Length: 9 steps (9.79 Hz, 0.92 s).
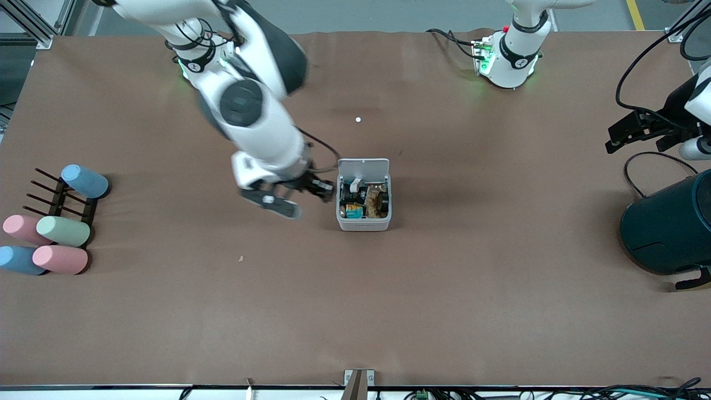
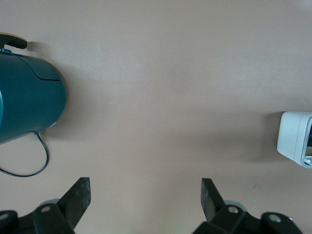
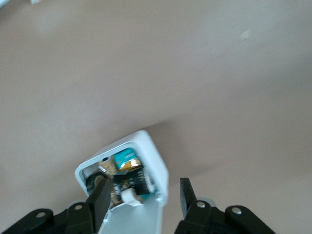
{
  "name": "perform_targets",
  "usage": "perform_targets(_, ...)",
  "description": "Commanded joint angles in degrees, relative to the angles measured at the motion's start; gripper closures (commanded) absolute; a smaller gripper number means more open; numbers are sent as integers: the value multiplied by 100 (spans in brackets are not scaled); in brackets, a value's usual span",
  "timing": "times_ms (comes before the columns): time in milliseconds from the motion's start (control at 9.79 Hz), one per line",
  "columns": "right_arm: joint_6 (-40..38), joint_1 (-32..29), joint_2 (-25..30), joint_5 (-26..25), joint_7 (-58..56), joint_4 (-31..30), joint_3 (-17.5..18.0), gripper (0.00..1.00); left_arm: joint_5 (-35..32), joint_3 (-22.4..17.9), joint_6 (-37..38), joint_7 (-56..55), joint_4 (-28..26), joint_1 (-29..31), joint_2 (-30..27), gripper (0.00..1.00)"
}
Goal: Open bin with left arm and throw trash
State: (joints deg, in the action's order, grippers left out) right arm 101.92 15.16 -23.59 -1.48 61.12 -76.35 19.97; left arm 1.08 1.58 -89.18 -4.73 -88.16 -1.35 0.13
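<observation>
The white-grey bin [image 1: 364,223] stands mid-table with its lid [image 1: 364,166] swung up and open. Inside lie the black printed wrapper [image 1: 351,194], the white oblong piece [image 1: 355,181] and the black roll [image 1: 382,200], among other scraps. My right gripper [image 1: 325,191] is open and empty, high above the table, beside the bin toward the right arm's end. In the right wrist view its fingers [image 3: 100,197] seem to straddle the bin's wall [image 3: 155,161]. My left gripper [image 1: 614,139] is open and empty above the table at the left arm's end. The bin [image 2: 295,139] shows far off in its wrist view.
A large dark teal cylinder [image 1: 666,228] lies at the left arm's end, also in the left wrist view [image 2: 29,102]. A dark rack [image 1: 61,203] with pastel cups [image 1: 62,230] stands at the right arm's end. A white dot [image 1: 358,119] and a brown crumb [image 1: 241,258] lie on the table.
</observation>
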Motion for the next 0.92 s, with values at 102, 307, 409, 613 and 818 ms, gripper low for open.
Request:
perform_targets(102, -1512, -1292, 1091, 481, -1807, -275, 60, 33, 7, 0, 6, -80, 133, 21, 58, 0)
perform_targets(307, -2392, -2163, 1540, 587, -3477, -275, 51, 22, -2, 9, 5, -98, 124, 21, 58, 0)
perform_targets(409, -2640, -2462, 1707, 587, -4154, -292, 33, 0, -2, 9, 14, -98, 107, 29, 49, 0)
perform_targets(613, -2721, -2676, 1910, 544, -4512, -327, 24, 0, -2, 9, 23, -89, 106, 29, 49, 0)
perform_targets(818, -2704, -2650, 2033, 535, -4469, -397, 33, 0, -11, 9, 14, -63, 115, 29, 49, 0)
